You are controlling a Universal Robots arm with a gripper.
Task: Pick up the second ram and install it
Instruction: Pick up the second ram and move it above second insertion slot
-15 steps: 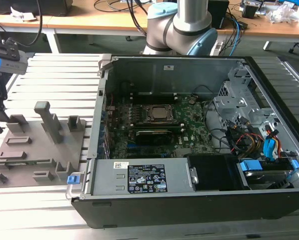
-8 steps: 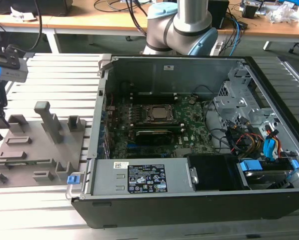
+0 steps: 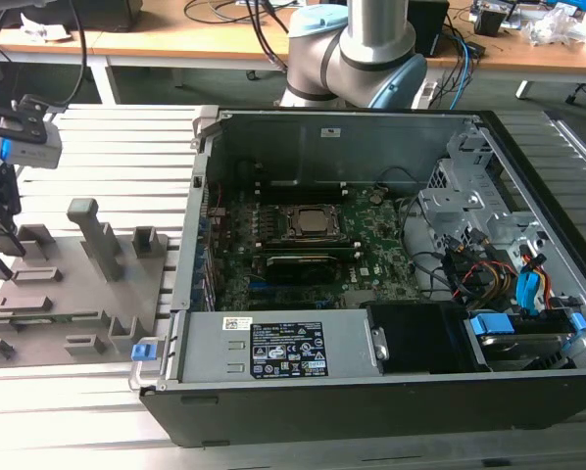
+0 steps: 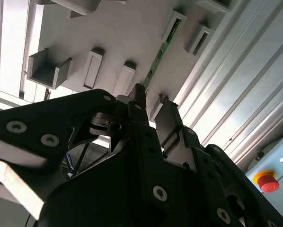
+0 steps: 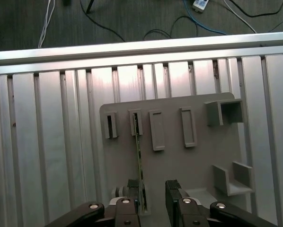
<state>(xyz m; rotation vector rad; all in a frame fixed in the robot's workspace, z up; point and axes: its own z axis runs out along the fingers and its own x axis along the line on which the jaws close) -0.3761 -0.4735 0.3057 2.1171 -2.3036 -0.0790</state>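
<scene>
Since the second ram [image 5: 138, 156] is stood edgewise in its holder [image 5: 198, 161], nine o'clock from the case [image 3: 371, 411], the gripper [image 5: 153, 187] is held open, empty, above it.

— How much of the second ram [image 4: 156, 59] can you see?
— In the second wrist view its near end is hidden behind one finger [image 4: 137, 101] of my hand [image 4: 152, 97]. I cannot tell whether they touch.
— And the hand itself?
— The view's edge cuts off its body.
</scene>
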